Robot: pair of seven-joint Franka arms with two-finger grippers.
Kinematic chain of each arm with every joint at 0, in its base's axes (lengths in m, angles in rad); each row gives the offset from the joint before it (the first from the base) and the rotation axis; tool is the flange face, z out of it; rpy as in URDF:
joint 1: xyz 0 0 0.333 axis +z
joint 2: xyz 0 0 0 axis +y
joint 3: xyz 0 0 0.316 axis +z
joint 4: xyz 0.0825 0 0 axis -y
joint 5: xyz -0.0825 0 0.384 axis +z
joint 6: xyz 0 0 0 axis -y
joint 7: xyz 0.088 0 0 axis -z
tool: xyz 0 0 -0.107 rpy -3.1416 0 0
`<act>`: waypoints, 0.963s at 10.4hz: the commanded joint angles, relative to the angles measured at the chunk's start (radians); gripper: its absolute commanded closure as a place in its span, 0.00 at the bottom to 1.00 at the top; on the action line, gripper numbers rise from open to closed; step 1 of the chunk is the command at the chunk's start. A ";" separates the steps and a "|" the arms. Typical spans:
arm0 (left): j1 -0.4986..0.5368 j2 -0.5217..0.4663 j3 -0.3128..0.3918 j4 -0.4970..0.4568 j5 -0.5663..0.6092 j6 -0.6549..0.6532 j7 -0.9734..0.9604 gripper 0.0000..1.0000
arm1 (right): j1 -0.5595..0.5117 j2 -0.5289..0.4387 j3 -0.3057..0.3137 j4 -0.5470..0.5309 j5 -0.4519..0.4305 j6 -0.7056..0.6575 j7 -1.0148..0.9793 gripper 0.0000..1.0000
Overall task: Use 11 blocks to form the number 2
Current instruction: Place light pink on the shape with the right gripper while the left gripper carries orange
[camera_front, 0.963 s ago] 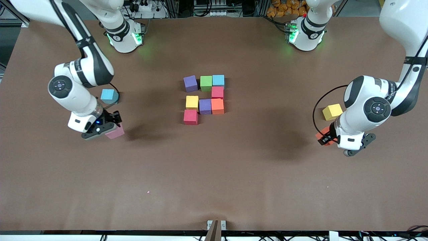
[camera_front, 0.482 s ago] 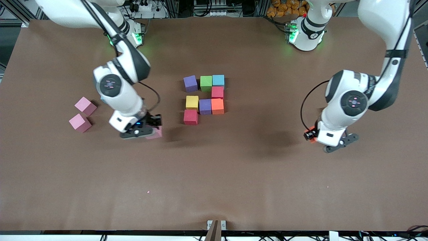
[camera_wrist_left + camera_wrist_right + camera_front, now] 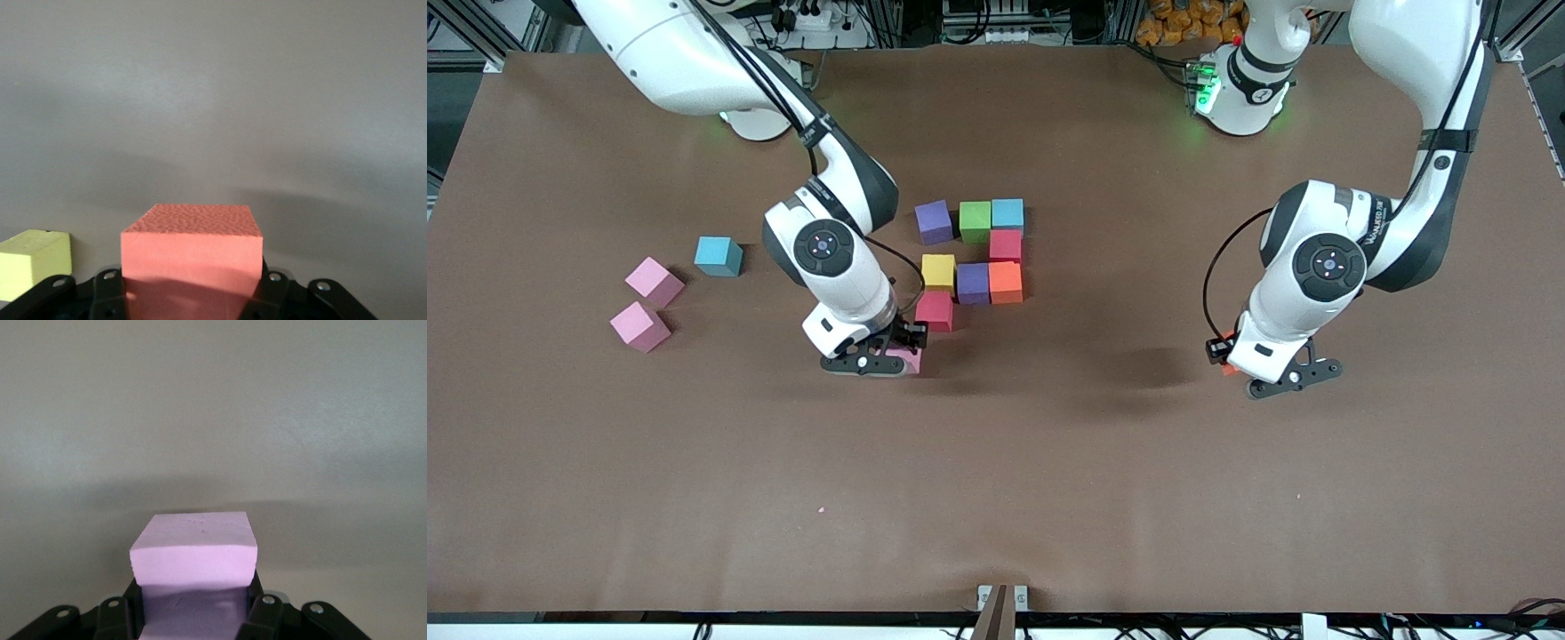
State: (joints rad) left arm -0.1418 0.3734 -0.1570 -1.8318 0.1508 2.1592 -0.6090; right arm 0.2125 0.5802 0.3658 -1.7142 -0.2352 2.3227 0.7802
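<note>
- Front view: 8 blocks sat in a cluster mid-surface [image 3: 1103, 498]: a purple block [image 3: 934, 221], green block [image 3: 975, 221] and light blue block [image 3: 1008, 214] in the row farthest from the camera, a red block [image 3: 1006, 245] just nearer, then a yellow block [image 3: 938, 271], second purple block [image 3: 973, 283] and orange block [image 3: 1006, 282], with a second red block [image 3: 935, 310] nearest.
- The right tool [image 3: 891, 359] was well above the surface, just nearer the camera than that red block, clenched on a pink block [image 3: 907, 360].
- The left tool [image 3: 1249, 372] hung over bare surface toward the left arm's end, grasping an orange-red block [image 3: 1227, 366].
- 2 loose pink blocks [image 3: 655, 282] [image 3: 639, 326] and a loose blue block [image 3: 719, 256] lay toward the right arm's end.
- Left wrist view: the orange-red block [image 3: 191, 257] sat gripped in the left tool [image 3: 193, 293]; a yellow block [image 3: 32, 260] showed beside it.
- Right wrist view: the pink block [image 3: 194, 563] was pinched in the right tool [image 3: 193, 613]
</note>
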 commanded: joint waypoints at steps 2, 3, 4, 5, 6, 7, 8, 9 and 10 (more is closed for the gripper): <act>-0.062 0.155 -0.024 0.204 -0.097 -0.013 -0.123 0.60 | 0.097 0.085 -0.051 0.102 -0.006 -0.013 0.138 0.82; -0.100 0.191 -0.024 0.253 -0.096 -0.013 -0.214 0.60 | 0.103 0.095 -0.053 0.099 -0.010 -0.011 0.139 0.82; -0.107 0.197 -0.024 0.258 -0.097 -0.013 -0.251 0.60 | 0.108 0.099 -0.053 0.096 -0.013 -0.009 0.140 0.81; -0.107 0.203 -0.024 0.258 -0.099 -0.013 -0.276 0.60 | 0.113 0.101 -0.053 0.090 -0.027 -0.003 0.139 0.81; -0.110 0.214 -0.024 0.258 -0.099 -0.013 -0.329 0.60 | 0.113 0.101 -0.053 0.070 -0.053 0.003 0.139 0.80; -0.126 0.222 -0.024 0.258 -0.096 -0.013 -0.401 0.60 | 0.113 0.105 -0.053 0.052 -0.094 0.018 0.139 0.80; -0.146 0.235 -0.024 0.263 -0.099 -0.012 -0.455 0.60 | 0.114 0.116 -0.051 0.033 -0.105 0.042 0.140 0.80; -0.162 0.248 -0.024 0.278 -0.097 -0.012 -0.521 0.60 | 0.119 0.118 -0.051 0.018 -0.104 0.068 0.143 0.80; -0.166 0.260 -0.024 0.289 -0.099 -0.010 -0.588 0.60 | 0.122 0.119 -0.051 0.018 -0.104 0.073 0.162 0.80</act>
State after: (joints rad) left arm -0.2878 0.6047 -0.1874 -1.5892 0.0731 2.1610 -1.1178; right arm 0.3191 0.7004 0.3220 -1.6870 -0.3132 2.3764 0.9003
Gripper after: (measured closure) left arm 0.401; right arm 0.414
